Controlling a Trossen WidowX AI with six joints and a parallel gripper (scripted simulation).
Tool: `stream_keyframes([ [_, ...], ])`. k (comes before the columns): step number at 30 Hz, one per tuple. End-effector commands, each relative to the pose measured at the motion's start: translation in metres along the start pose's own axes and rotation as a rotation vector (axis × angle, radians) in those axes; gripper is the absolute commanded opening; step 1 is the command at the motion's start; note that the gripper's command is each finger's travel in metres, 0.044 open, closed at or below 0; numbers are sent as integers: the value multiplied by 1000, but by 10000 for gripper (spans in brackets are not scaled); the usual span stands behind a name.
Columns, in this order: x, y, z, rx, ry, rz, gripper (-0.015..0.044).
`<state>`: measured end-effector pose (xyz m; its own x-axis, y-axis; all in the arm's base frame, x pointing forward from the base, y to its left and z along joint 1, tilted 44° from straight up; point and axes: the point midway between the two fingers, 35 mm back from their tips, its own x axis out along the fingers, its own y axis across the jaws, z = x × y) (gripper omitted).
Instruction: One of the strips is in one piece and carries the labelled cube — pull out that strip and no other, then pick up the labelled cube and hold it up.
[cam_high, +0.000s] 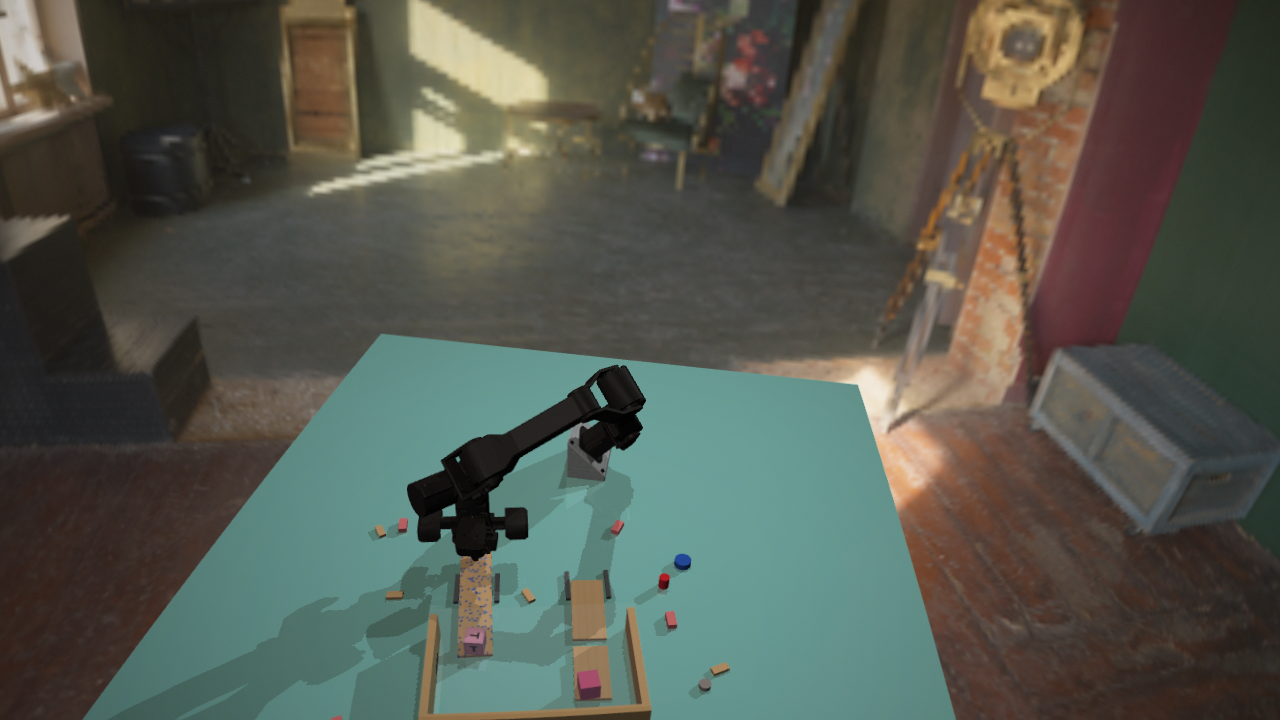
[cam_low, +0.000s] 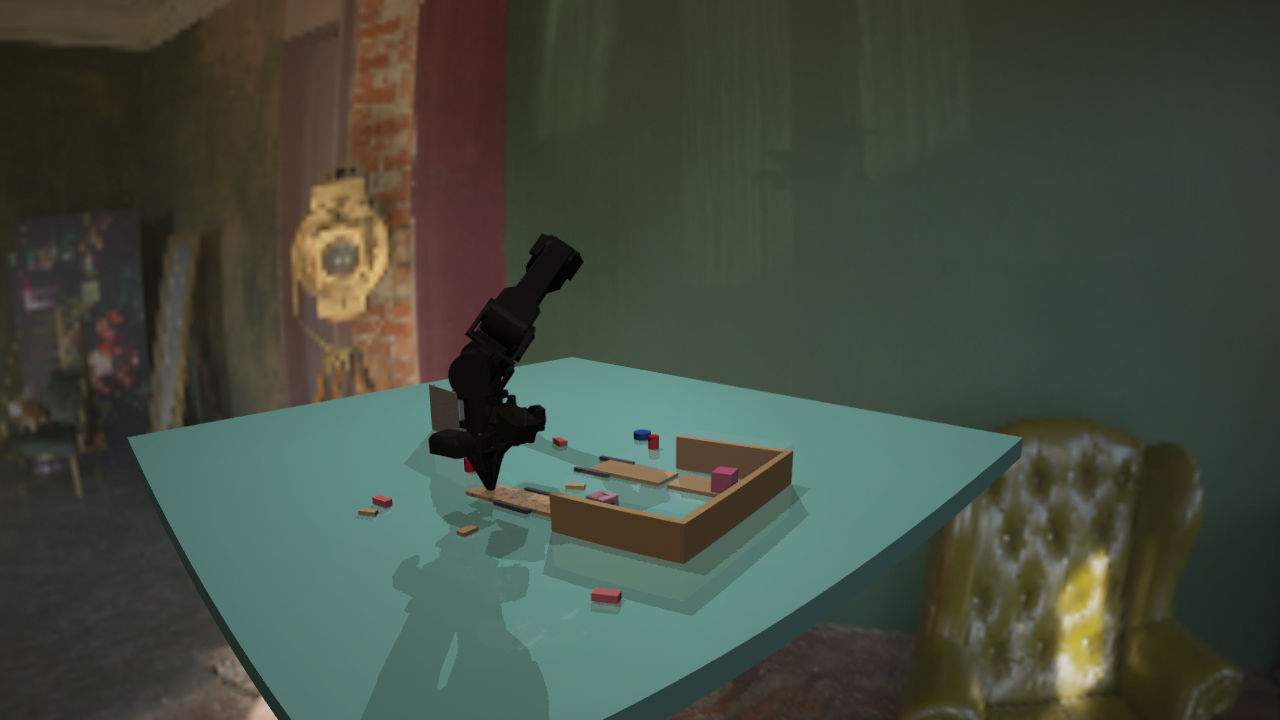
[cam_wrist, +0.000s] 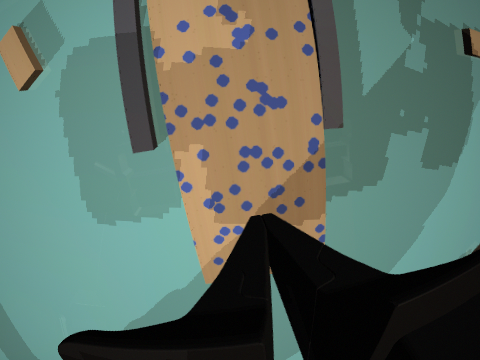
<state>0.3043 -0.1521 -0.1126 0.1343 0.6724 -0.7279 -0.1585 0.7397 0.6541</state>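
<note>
Between dark rails, the speckled strip (cam_high: 475, 598) (cam_low: 508, 495) (cam_wrist: 245, 135) lay whole on the desk (cam_high: 716, 465) (cam_low: 313, 555) (cam_wrist: 90, 260), bearing the labelled cube (cam_high: 474, 640) (cam_low: 602, 497) at its far end. The tool (cam_high: 475, 557) (cam_low: 491, 487) (cam_wrist: 262, 224) was closed, empty, its tips at the near end. Beside it, the plain strip (cam_high: 590, 603) (cam_low: 633, 471) showed a gap.

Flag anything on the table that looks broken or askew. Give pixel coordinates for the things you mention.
The plain wooden strip (cam_high: 588, 609) (cam_low: 633, 471) lies in two pieces, with a gap before the far piece (cam_high: 590, 660) (cam_low: 688, 484) that bears the magenta cube (cam_high: 588, 684) (cam_low: 724, 479). The blue-speckled wooden strip (cam_high: 475, 591) (cam_low: 518, 497) (cam_wrist: 240, 135) looks whole.
</note>
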Motion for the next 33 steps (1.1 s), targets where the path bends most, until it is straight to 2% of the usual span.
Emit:
stream_keyframes([
  [1, 7, 1, -12, 5, 26, 7, 0],
  [33, 5, 2, -64, 7, 28, 6, 0],
])
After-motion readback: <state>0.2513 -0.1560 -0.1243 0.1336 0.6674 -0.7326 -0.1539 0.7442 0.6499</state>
